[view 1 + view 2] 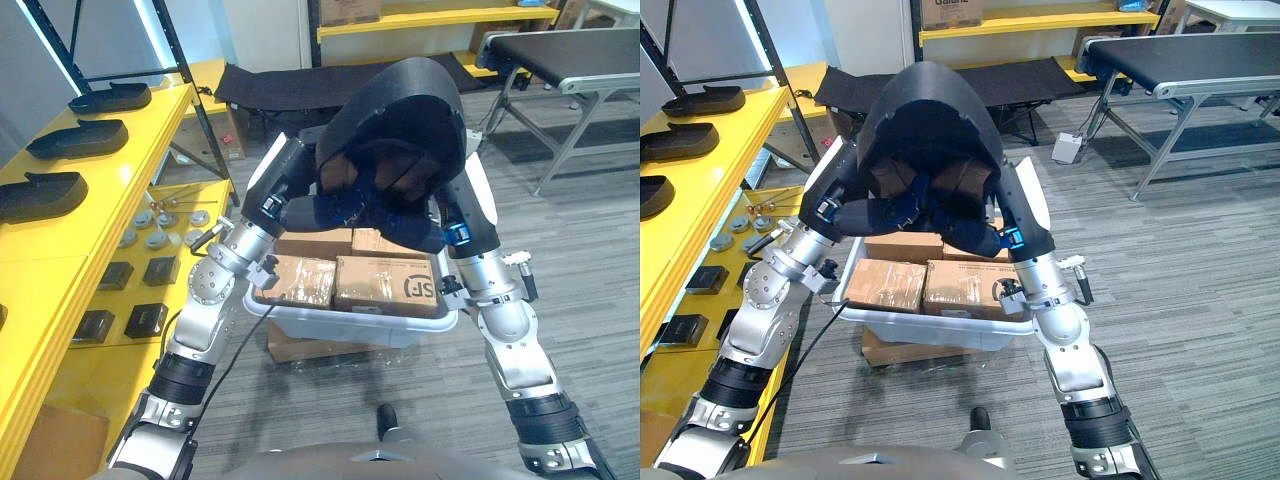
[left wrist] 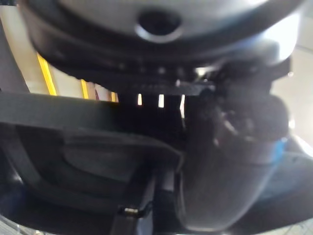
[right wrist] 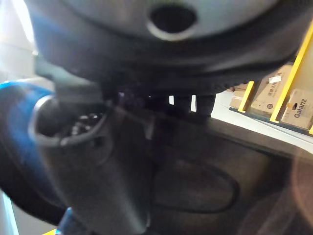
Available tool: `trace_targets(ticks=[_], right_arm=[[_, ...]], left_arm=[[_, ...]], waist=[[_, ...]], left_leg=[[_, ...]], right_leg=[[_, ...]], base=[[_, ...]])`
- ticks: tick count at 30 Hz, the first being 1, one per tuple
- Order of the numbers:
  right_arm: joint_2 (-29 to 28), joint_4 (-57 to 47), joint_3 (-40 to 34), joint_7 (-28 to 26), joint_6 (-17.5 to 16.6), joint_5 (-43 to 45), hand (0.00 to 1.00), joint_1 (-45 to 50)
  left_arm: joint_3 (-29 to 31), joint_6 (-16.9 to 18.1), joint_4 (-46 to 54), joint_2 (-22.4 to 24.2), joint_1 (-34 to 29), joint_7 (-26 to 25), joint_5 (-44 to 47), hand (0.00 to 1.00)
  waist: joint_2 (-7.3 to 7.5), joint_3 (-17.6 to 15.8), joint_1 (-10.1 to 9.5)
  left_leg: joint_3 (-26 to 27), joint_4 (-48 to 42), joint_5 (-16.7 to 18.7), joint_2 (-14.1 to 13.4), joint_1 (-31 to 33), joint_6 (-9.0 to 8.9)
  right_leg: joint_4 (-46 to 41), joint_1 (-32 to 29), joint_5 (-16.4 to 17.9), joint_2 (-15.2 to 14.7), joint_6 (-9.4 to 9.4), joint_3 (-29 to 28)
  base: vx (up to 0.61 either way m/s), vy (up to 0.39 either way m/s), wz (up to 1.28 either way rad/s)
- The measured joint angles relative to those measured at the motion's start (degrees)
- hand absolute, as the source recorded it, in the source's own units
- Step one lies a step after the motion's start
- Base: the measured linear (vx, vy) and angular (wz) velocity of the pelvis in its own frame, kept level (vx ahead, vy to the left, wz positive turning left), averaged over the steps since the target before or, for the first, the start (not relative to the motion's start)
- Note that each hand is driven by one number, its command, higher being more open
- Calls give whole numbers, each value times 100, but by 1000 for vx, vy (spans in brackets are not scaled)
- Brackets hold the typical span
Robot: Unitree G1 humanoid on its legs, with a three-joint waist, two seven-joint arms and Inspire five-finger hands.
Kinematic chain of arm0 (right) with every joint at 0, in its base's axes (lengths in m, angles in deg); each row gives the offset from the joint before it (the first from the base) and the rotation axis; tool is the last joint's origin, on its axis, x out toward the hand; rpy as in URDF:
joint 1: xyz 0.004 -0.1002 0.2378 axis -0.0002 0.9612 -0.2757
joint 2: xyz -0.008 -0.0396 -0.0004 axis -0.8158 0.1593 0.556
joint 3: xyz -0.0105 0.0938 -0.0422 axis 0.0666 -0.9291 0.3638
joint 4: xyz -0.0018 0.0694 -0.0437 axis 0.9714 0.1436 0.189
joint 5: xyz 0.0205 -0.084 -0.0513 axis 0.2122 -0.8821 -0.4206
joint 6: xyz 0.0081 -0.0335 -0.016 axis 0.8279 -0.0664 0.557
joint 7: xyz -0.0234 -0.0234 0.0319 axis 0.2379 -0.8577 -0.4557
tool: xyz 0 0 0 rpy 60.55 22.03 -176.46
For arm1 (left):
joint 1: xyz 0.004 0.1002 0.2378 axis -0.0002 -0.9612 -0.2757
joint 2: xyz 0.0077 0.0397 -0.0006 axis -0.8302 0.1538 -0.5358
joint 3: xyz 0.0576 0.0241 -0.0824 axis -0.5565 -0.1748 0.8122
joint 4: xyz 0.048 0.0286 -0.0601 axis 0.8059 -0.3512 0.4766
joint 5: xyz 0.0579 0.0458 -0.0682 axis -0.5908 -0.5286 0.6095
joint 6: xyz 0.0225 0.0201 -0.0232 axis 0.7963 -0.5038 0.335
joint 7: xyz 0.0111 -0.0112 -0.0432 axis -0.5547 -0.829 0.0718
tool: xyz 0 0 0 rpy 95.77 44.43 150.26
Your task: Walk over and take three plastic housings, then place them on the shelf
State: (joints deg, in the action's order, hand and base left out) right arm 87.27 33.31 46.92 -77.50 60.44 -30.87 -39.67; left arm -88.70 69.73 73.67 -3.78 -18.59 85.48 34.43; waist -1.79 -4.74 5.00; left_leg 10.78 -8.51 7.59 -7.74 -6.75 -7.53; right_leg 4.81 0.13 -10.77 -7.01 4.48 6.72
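Housing: a large, matte black dome-shaped plastic housing (image 1: 400, 100) is hanging between my two hands, hollow side towards me, above the bin.
Left hand: my left hand (image 1: 305, 212) is reaching under its rim; fingers hidden, so I cannot tell their state.
Right hand: my right hand (image 1: 415, 228) is reaching in opposite; likewise I cannot tell.
Bin: a white plastic bin (image 1: 350, 325) is carrying taped brown cardboard boxes (image 1: 385, 280).
Shelf: flat black moulded housings (image 1: 78, 138) are lying on the glossy yellow shelf (image 1: 100, 200).
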Motion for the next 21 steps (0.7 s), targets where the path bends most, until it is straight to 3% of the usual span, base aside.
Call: trace_targets(ticks=[5,12,13,17,21], right_arm=[[18,-24,-3,-48,-113,81,0,11],[-19,-11,-12,-102,-159,94,0,148],[-57,28,-11,-100,-157,103,0,178],[-162,109,55,-78,41,232,0,308],[-305,532,413,-63,616,323,0,537]], left_arm=[[40,-190,0,5,-6,96,500,0],[98,-325,0,11,-15,192,520,0],[98,-393,0,35,-20,188,492,100],[102,-496,4,163,-77,37,422,100],[215,-559,246,671,-195,-285,437,100]], waist=[[0,3,15],[14,11,9],[15,12,6],[28,18,1],[89,40,-33]], left_leg=[[-2,-7,-1,1,2,0],[-22,-10,-1,-3,17,1],[-29,-10,-1,-3,19,1],[-54,-10,-1,-9,20,1],[-86,-10,-1,-13,26,0]], right_leg=[[0,2,23,-3,-28,3],[-1,8,25,-7,-30,39],[-1,10,25,-8,-30,47],[-1,25,25,-7,-29,77],[-1,41,39,-5,-47,106]], base=[[0,0,0],[0,0,1],[0,0,0],[0,0,3],[-1,0,2]])
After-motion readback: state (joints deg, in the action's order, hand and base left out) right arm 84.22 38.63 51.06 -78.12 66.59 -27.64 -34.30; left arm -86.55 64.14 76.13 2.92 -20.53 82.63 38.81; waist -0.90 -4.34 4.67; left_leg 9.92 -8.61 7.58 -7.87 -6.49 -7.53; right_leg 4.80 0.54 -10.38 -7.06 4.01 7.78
